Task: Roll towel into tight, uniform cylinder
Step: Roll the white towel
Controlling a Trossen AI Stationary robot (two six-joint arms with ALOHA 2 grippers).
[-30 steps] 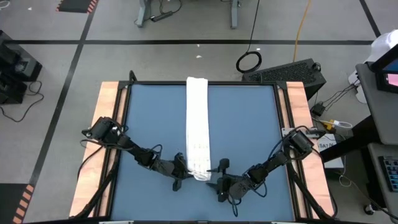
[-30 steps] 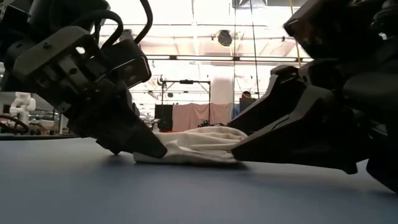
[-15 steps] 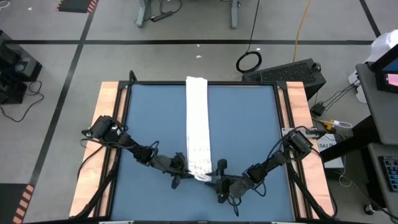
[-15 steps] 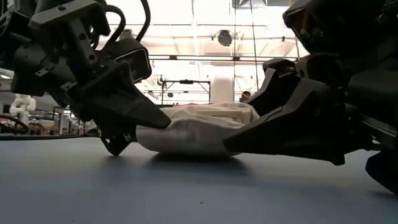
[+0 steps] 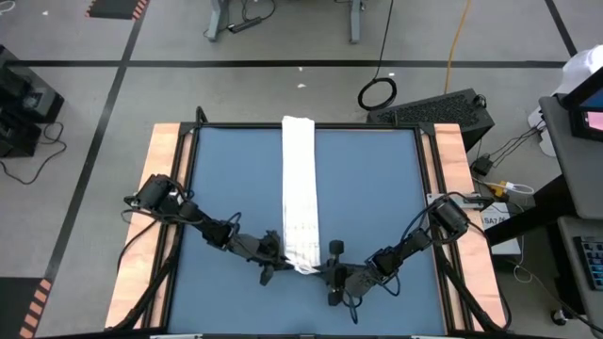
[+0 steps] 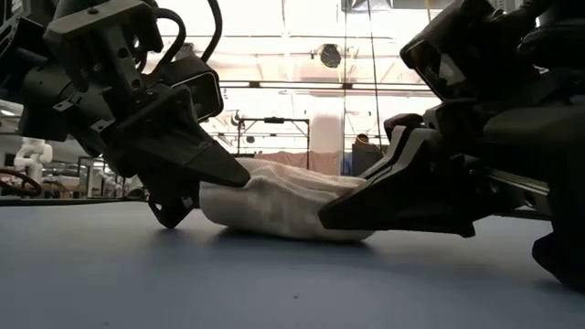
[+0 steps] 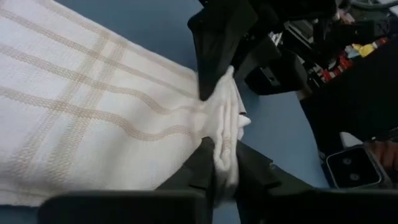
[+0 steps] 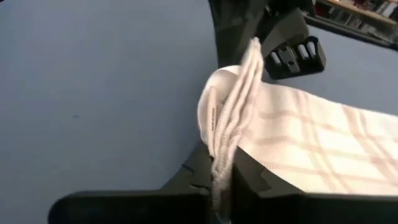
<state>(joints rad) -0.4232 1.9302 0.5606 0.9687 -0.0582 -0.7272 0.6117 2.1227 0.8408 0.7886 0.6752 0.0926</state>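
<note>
The towel (image 5: 300,193) lies as a long thin strip down the middle of the blue table (image 5: 377,198), running from the far edge to the near side. Its near end is lifted and curled over a little. Both arms reach low across the table to that end, one from each side. The left gripper (image 5: 272,255) pinches the towel's left corner. The right gripper (image 5: 325,266) has its fingers tight on the right corner. Both are just as close. I think the roll should go away from them, toward the far end.
</note>
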